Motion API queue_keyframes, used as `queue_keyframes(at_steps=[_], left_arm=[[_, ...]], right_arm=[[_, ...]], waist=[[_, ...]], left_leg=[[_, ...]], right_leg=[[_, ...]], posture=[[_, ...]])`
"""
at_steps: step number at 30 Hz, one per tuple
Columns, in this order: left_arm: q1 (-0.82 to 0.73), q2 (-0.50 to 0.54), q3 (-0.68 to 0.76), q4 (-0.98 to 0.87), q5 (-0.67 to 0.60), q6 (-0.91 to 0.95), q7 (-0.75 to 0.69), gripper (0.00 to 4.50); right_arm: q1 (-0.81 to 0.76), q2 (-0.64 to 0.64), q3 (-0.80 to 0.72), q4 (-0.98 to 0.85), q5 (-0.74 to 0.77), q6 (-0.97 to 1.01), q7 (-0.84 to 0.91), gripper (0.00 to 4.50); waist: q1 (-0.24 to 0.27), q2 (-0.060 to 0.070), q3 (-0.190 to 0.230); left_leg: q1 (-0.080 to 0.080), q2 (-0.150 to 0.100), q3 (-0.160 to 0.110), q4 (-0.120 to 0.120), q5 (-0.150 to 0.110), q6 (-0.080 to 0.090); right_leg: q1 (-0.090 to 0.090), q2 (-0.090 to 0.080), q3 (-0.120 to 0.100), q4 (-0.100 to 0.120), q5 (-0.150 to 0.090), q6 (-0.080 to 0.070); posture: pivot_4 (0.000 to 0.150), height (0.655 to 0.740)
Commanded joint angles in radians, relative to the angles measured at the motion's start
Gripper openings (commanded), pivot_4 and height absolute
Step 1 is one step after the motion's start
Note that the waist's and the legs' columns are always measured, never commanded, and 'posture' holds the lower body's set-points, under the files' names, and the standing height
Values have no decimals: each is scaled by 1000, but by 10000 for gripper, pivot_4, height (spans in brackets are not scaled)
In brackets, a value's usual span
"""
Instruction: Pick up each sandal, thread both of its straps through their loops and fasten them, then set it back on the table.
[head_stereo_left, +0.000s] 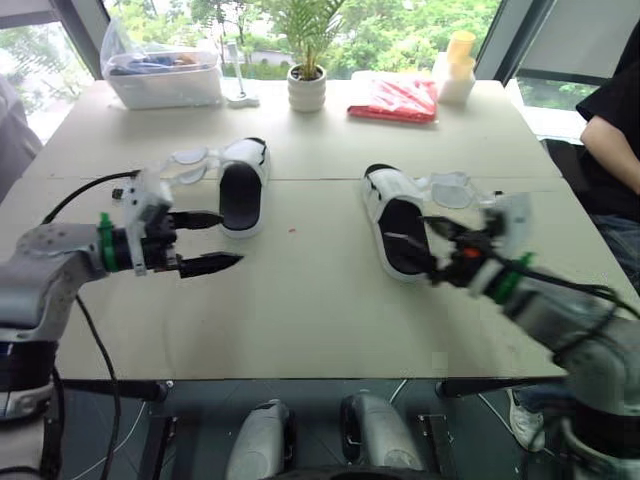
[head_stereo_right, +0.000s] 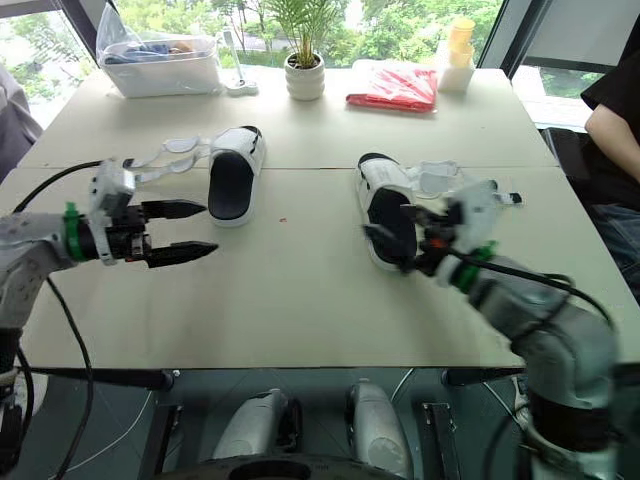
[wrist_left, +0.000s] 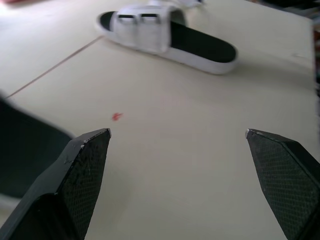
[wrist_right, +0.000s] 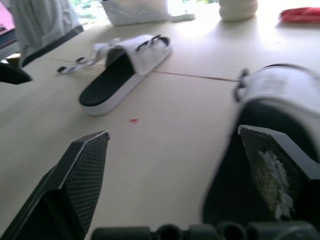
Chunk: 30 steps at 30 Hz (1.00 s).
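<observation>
Two white sandals with black footbeds lie on the beige table (head_stereo_left: 300, 300). The left sandal (head_stereo_left: 243, 185) has its clear straps (head_stereo_left: 190, 160) loose beside it on its left. My left gripper (head_stereo_left: 228, 240) hovers open just in front of that sandal's heel, holding nothing; the left wrist view has the sandal (wrist_left: 165, 32) at its left edge, beside the left finger. The right sandal (head_stereo_left: 393, 220) has its straps (head_stereo_left: 450, 188) spread out to its right. My right gripper (head_stereo_left: 408, 232) is open right over this sandal's footbed, one finger (wrist_right: 280, 170) above the black insole, touching or not I cannot tell.
Along the far edge stand a clear plastic box (head_stereo_left: 165, 75), a potted plant (head_stereo_left: 306, 88), a red packet (head_stereo_left: 395, 100) and stacked cups (head_stereo_left: 458, 65). A person (head_stereo_left: 615, 120) sits at the table's right side. A small red speck (head_stereo_left: 291, 230) marks the tabletop between the sandals.
</observation>
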Motion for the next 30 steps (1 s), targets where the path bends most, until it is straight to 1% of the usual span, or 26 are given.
queue_keyframes(at_steps=[1,5,7,8,12,16,17,19,21,22,23,25,26,27,30], left_arm=[[-95,-7,-71,17,20,-7,-86,44620],[-157,-15,-109,34,21,0,-144,44620],[-220,-33,-145,56,40,-26,-186,44620],[-247,-46,-156,69,46,-33,-199,44620],[-290,-75,-162,93,44,-13,-213,44620],[-307,-95,-170,109,61,-28,-213,44620],[-311,-101,-170,119,68,-34,-207,44962],[-323,-114,-162,145,82,-47,-195,45000],[-334,-123,-155,162,87,-49,-188,45000],[-339,-128,-149,167,85,-45,-182,45000],[-342,-132,-145,171,84,-42,-177,45000],[-350,-137,-142,183,89,-46,-170,45000],[-353,-138,-142,191,94,-52,-168,45000],[-353,-138,-141,193,95,-54,-167,45000],[-359,-137,-136,194,87,-37,-167,45000]], right_arm=[[-74,53,82,77,-112,7,-110,45000],[-124,140,86,185,-164,19,-180,45000],[-205,237,11,342,-193,-34,-272,45000],[-243,269,-7,410,-211,-82,-282,45000],[-311,316,-4,550,-271,-174,-255,45000],[-391,333,46,758,-384,-354,-206,45000],[-407,334,52,804,-411,-394,-202,42447],[-434,331,73,888,-468,-481,-184,35729],[-450,330,86,938,-505,-545,-162,25422],[-453,330,94,955,-522,-576,-151,21037],[-455,331,97,968,-536,-599,-142,14655],[-453,328,108,979,-561,-655,-113,4077],[-445,327,113,968,-562,-673,-89,393],[-437,327,115,957,-564,-685,-72,393],[-362,271,159,804,-527,-674,108,393]], waist=[[-1,0,0],[-1,0,0],[-2,-1,0],[-2,0,0],[-5,0,0],[-9,0,0],[-9,0,0],[-9,0,0],[-9,0,0],[-8,0,0],[-8,0,0],[-8,0,0],[-8,0,0],[-8,0,0],[-7,0,0]], left_leg=[[0,0,0,0,1,-1],[-1,0,0,1,2,-1],[-1,0,0,1,2,-1],[-1,0,0,2,2,-1],[-2,-1,0,3,2,0],[-2,-1,0,2,2,0],[-2,-1,1,3,2,0],[-2,-1,1,3,3,0],[-2,-1,0,2,3,0],[-2,-1,0,2,3,0],[-2,-1,0,2,3,0],[-2,-1,0,2,3,0],[-2,-1,0,3,3,0],[-2,-1,0,3,3,0],[-2,-1,0,3,3,0]], right_leg=[[0,0,0,0,0,0],[0,0,-2,0,0,1],[0,0,-3,0,0,1],[0,0,-3,0,0,1],[0,0,-4,1,1,1],[0,0,-4,1,1,1],[0,0,-4,1,1,1],[0,0,-4,1,1,1],[0,1,-4,1,1,1],[0,1,-4,1,1,1],[0,1,-5,1,1,1],[0,1,-5,1,1,1],[0,1,-5,1,1,1],[0,0,-5,1,1,1],[0,0,-5,1,1,1]], posture=[[1500,7241],[1500,7241],[1500,7241],[1500,7241],[1500,7241],[1500,7241],[1500,7241],[1500,7241],[1500,7241],[1500,7241],[1500,7241],[1500,7241],[1500,7241],[1500,7241],[1500,7241]])
